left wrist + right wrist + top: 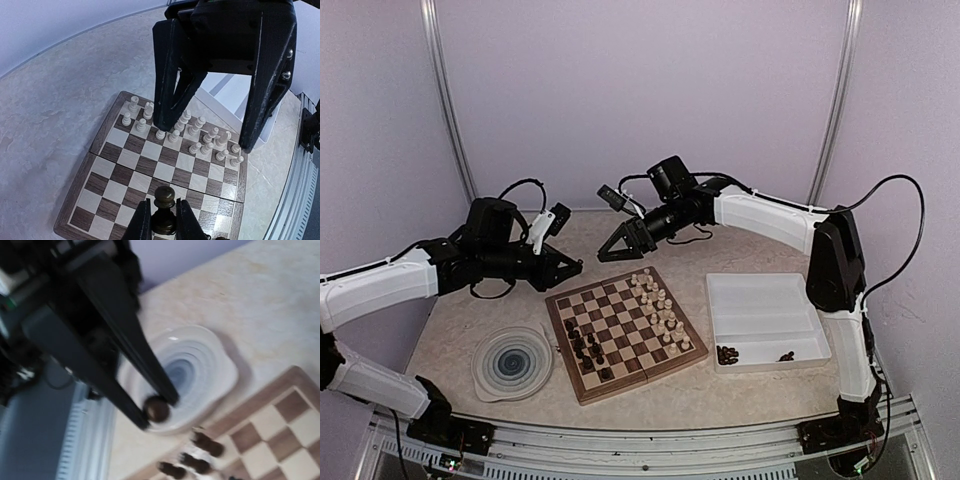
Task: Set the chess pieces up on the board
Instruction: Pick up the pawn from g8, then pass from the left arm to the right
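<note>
Placement: left gripper grasps dark brown turned wooden piece; right gripper gapes empty over checkered wooden board; next, hand piece to right gripper

Your left claw, bottom center, pinches a dark piece above the board; your right claw, upper center, hangs spread over cream pieces.

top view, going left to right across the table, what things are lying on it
round swirl plate → chessboard → white two-compartment tray
</note>
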Motion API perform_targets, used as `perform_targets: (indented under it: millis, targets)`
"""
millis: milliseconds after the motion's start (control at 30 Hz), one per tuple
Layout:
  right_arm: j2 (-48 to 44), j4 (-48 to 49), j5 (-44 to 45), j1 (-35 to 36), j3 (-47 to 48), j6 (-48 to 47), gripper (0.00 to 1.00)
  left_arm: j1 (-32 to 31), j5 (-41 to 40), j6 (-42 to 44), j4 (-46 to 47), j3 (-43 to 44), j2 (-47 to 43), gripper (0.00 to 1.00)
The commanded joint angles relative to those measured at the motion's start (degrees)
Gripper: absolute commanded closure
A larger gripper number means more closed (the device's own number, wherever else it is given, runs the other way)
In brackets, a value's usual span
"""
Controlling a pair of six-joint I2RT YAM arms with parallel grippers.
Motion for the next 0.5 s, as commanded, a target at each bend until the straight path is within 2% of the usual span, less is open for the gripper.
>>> perform_targets:
  millis: [0, 200, 467]
  targets:
    - [1.25, 4.08, -6.47, 1.05, 2.24, 6.04, 0.42, -0.86, -0.33, 1.96, 0.95, -0.45, -0.51, 0.9]
    - [3.03, 7.2, -7.26, 1.86, 2.03, 9.96, 0.48, -1.16, 0.16, 2.06, 0.81, -0.18, -0.35, 0.9]
    - [4.85, 10.32, -6.42, 2.57, 2.98, 14.02, 0.49, -1.84, 0.88, 2.06, 0.42, 0.28, 0.07, 0.89]
